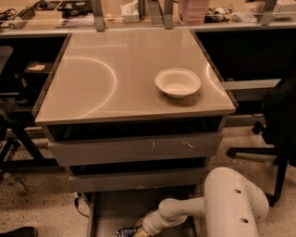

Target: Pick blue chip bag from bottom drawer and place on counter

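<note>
The bottom drawer (113, 208) is pulled open below the cabinet and shows its flat grey floor. The blue chip bag (124, 231) lies at the drawer's near end, cut off by the bottom edge of the view. My gripper (140, 230) reaches into the drawer from the right and is right against the bag's right side; most of it is out of view. The white arm (231, 203) bends down beside the cabinet. The counter (115, 78) is glossy beige with curved arc marks.
A white bowl (177, 82) sits on the counter's right side. Two grey scratched drawer fronts (134, 148) are above the open drawer. A cluttered bench (138, 14) runs behind. A black chair (277, 125) stands at right, and dark equipment (18, 97) at left.
</note>
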Motion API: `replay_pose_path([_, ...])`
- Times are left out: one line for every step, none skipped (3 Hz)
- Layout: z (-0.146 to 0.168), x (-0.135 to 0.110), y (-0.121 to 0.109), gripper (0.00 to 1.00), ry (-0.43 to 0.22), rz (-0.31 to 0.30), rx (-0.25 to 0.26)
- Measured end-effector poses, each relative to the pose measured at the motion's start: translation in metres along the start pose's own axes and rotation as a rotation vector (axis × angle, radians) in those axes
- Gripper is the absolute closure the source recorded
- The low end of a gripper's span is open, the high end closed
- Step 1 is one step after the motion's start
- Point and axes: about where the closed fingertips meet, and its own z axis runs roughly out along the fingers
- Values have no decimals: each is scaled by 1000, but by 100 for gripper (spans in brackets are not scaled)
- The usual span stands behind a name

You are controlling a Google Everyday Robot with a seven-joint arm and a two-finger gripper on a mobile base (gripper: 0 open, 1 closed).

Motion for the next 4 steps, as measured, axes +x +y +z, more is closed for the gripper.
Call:
replay_pose_path([0,0,0,100,0,0,0])
replay_pose_path([-7,-12,5,100,-6,-11,-2])
replay_pose_path([-25,-29,14,100,-6,12,6])
replay_pose_path([-46,-45,23,100,-7,33,15])
